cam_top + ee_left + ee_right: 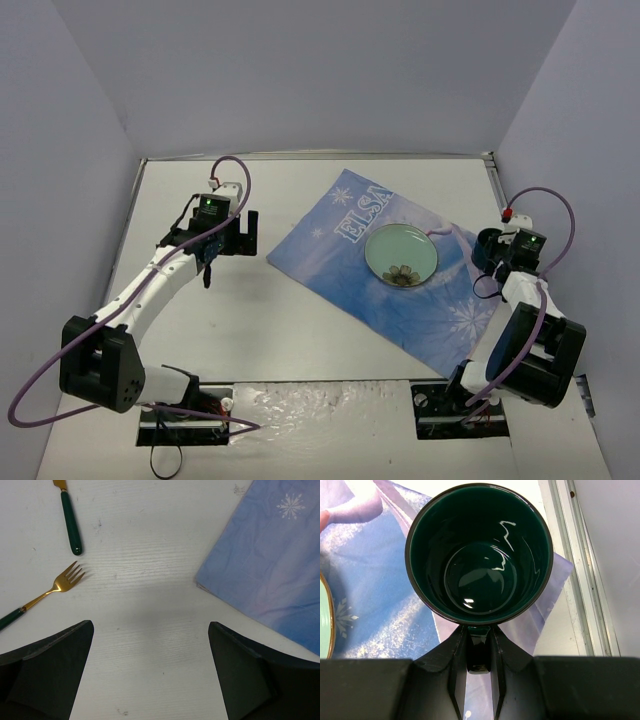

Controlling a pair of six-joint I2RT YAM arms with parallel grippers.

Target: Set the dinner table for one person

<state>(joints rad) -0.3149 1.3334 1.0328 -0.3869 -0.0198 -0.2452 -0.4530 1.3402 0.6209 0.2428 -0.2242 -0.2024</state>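
Note:
The white dinner table (300,330) carries a blue Elsa-print placemat (400,280) with a pale green plate (400,255) on it. My right gripper (497,256) is shut on the handle (480,652) of a dark green mug (479,555), which is upright and empty over the placemat's right corner (370,595); I cannot tell whether it rests on the cloth. My left gripper (150,670) is open and empty above bare table, left of the placemat (270,565). A gold fork with a green handle (60,584) and another green-handled utensil (71,522) lie ahead of it.
The table's metal rim (580,580) runs close to the right of the mug, with the grey wall beyond. Grey walls enclose the table at left, back and right. In the top view the cutlery is hidden under the left arm (150,290).

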